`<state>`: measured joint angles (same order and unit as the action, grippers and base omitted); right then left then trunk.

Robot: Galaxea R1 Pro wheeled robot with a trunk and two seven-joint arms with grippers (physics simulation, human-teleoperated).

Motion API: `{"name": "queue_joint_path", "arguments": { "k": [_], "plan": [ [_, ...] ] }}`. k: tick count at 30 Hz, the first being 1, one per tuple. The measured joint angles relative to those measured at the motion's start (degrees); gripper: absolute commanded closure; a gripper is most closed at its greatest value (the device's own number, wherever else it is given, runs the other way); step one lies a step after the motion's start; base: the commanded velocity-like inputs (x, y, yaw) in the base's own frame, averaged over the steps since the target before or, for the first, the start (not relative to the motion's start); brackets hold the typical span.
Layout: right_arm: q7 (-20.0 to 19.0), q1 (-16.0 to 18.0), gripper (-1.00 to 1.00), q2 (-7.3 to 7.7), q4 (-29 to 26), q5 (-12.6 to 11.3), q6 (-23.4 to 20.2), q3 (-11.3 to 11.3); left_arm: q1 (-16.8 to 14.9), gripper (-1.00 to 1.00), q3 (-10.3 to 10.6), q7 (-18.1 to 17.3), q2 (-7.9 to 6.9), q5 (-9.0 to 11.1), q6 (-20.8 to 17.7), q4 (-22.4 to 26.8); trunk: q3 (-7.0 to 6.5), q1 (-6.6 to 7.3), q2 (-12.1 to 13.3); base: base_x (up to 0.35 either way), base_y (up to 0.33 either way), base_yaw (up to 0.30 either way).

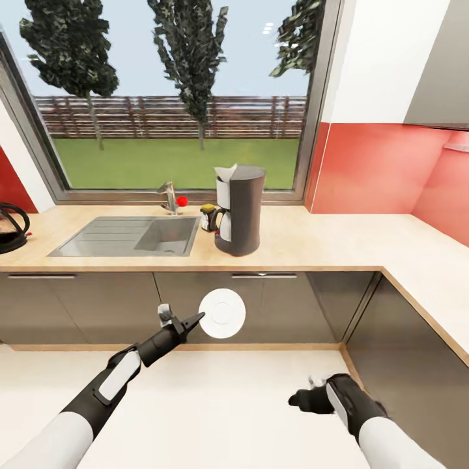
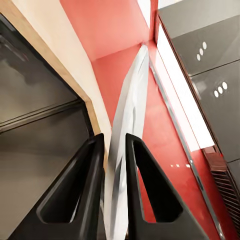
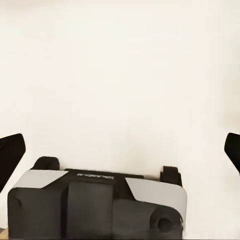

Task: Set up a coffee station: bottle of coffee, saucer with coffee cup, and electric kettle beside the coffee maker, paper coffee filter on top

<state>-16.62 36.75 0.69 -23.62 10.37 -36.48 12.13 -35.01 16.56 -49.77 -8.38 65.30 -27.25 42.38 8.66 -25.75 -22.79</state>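
The left hand [image 1: 189, 322] grips the saucer [image 1: 223, 313] by its rim, held nearly flat, higher than the tabletop [image 1: 326, 244]. The coffee maker [image 1: 240, 210], filter on top, stands up and ahead, the sink [image 1: 130, 236] just left of it. The right hand [image 1: 306, 398] hangs low, fingers spread, empty.

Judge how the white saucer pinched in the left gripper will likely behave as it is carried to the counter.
The saucer looks rigid, so it probably won't flex. The left gripper pinches only its thin rim, so it may pivot or slip. Its glossy surface suggests low friction, and probably breakage if dropped.
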Motion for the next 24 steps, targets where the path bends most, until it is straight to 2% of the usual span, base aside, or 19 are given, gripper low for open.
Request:
{"name": "queue_joint_path", "arguments": {
  "k": [2,3,5,7,8,16,18,21,24],
  "plan": [
    [9.4,0.0,-1.0,0.08,8.4,0.0,7.1,0.1,0.0,1.0,0.0,0.0,-0.12,0.1,0.0,0.0,0.0,0.0,0.0,0.0,0.0,0.0],
    [11.2,0.0,-1.0,0.08,10.3,-0.1,8.7,0.1,0.0,1.0,0.0,-0.1,-0.15,0.1,0.0,0.0,-0.01,0.0,0.0,0.0,0.0,0.0],
    [15.5,0.0,-1.0,0.1,16.9,-0.1,14.7,0.0,0.0,1.0,-0.2,-0.1,-0.22,0.1,0.0,0.0,0.0,0.0,0.0,0.0,0.0,0.0],
    [17.6,-0.2,-1.0,0.11,20.5,0.0,19.5,-0.1,0.0,1.0,-1.5,0.0,-0.34,0.1,-0.1,0.0,-0.01,0.0,0.0,0.0,0.0,0.0],
    [18.3,-2.0,-1.0,-0.03,22.0,0.0,21.7,-0.1,0.0,1.0,-3.1,0.1,-0.9,0.1,-0.2,0.0,0.0,0.0,0.0,0.0,0.0,0.0],
    [18.4,-2.8,-1.0,-0.15,22.2,0.0,23.8,-0.3,0.0,1.0,-3.4,0.2,-1.26,-0.1,0.1,0.0,-0.01,0.0,0.0,0.0,0.0,0.0],
    [18.4,-3.3,-1.0,0.0,22.2,0.0,25.1,-0.3,-0.2,1.0,-4.3,0.6,-1.39,-0.2,0.1,0.0,-0.01,0.0,0.0,0.0,0.0,0.0],
    [18.4,-4.5,-1.0,0.03,22.3,0.0,27.2,-0.3,-0.9,1.0,-7.3,4.2,-1.48,-0.2,-0.2,0.2,-0.01,0.0,0.0,0.0,0.0,0.0],
    [18.5,-5.3,-1.0,-0.08,22.2,0.0,27.8,-0.3,-2.4,1.0,-11.0,10.4,-1.43,0.1,-0.4,0.8,-0.01,0.0,0.0,0.0,0.0,0.0]
  ]
}}
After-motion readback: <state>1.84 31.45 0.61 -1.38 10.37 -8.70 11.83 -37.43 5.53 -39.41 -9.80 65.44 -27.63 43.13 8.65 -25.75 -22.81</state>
